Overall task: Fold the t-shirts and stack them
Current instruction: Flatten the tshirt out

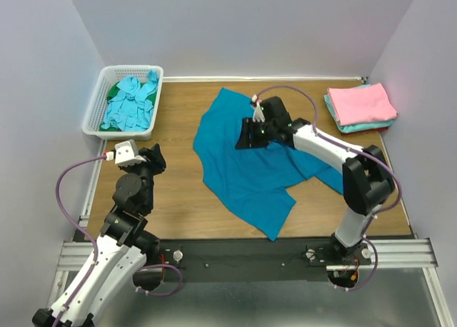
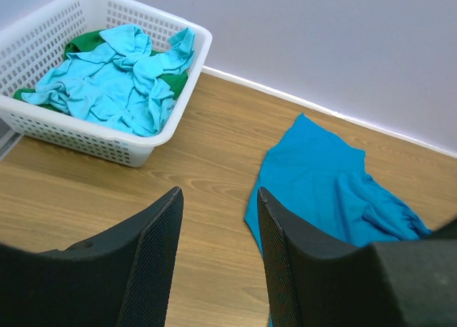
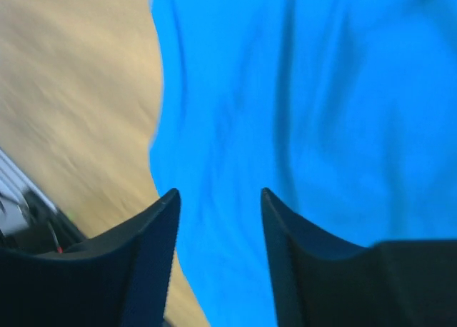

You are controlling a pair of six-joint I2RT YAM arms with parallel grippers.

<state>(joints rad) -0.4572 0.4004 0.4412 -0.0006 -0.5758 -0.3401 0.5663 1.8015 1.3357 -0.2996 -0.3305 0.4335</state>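
Overall: teal-blue t-shirt on table, centre; not folded; spread but rumpled, one corner twd near edge
R gripper: over shirt's far part; fingers apart; cloth contact unclear, view blurred
L gripper: fingers apart, nothing btwn; above bare wood left of shirt
Basket: far-left; crumpled pale turquoise shirts inside
Stack: far-right corner; folded, pink on top

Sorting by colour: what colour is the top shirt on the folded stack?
The top shirt is pink; top external view.
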